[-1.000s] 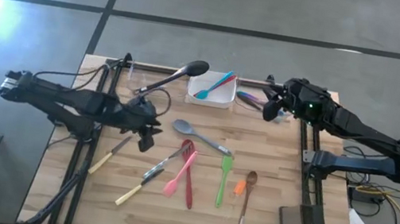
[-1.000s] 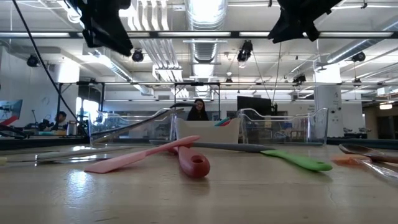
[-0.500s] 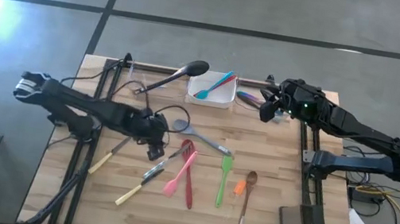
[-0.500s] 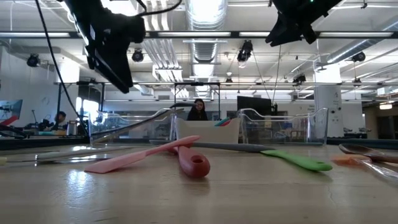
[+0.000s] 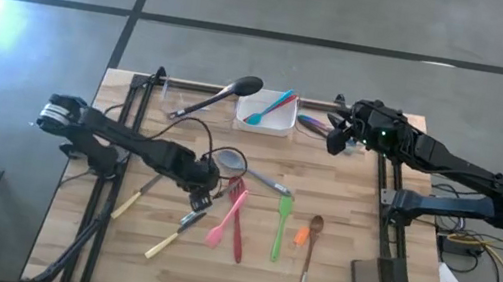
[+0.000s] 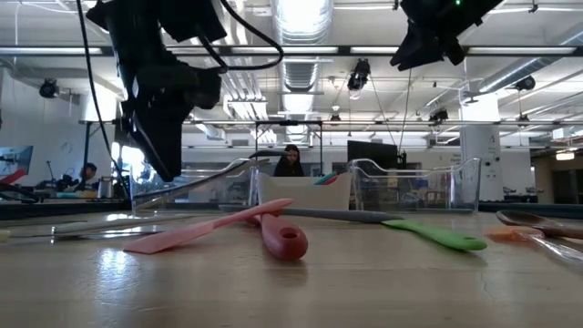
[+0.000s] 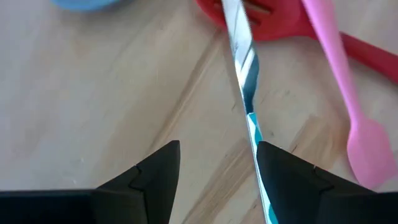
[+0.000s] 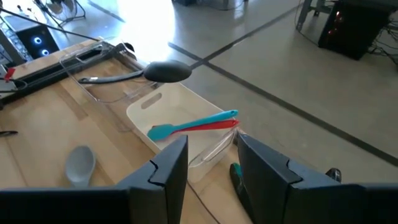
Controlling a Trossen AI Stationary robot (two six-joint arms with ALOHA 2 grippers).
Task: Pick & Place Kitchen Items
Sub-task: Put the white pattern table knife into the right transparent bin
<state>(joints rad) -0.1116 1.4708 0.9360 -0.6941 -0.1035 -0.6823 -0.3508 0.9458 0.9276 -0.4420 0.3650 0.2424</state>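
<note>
With its fingers spread, empty, the left gripper (image 5: pixel 203 197) hangs over the knife (image 7: pixel 244 81) mid-table, likely lining up a grasp; the right gripper (image 5: pixel 336 139), parted and holding nothing, waits beside the white tray (image 5: pixel 266 123).

The high view looks straight down on the whole desk (image 5: pixel 331 275), the low view level across it from desk height, each wrist view close past its own tool, and all share the desk's utensil spread.
</note>
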